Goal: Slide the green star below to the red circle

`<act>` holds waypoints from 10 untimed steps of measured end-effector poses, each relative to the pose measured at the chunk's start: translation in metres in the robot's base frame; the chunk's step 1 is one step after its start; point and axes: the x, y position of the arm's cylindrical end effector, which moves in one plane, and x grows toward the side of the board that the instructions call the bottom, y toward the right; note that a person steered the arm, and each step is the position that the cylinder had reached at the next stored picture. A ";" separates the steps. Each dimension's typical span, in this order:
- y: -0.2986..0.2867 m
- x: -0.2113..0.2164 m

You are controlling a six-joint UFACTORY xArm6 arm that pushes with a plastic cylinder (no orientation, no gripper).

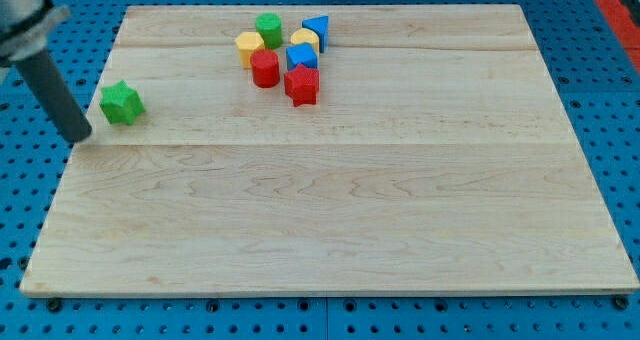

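Observation:
The green star point(122, 102) lies alone near the board's left edge. The red circle point(264, 68), a short red cylinder, stands in the cluster at the view's top centre. My tip point(78, 137) is at the board's left edge, just left of and slightly below the green star, a small gap apart from it. The rod leans up toward the view's top left corner.
Around the red circle are a yellow hexagon point(249, 48), a green cylinder point(268, 28), a yellow block point(305, 39), a blue triangle point(317, 27), a blue cube point(301, 56) and a red star point(301, 84). The wooden board point(330, 220) lies on a blue pegboard.

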 end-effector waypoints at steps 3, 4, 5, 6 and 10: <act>0.042 -0.011; 0.046 0.031; 0.080 0.014; 0.137 -0.019; 0.227 0.023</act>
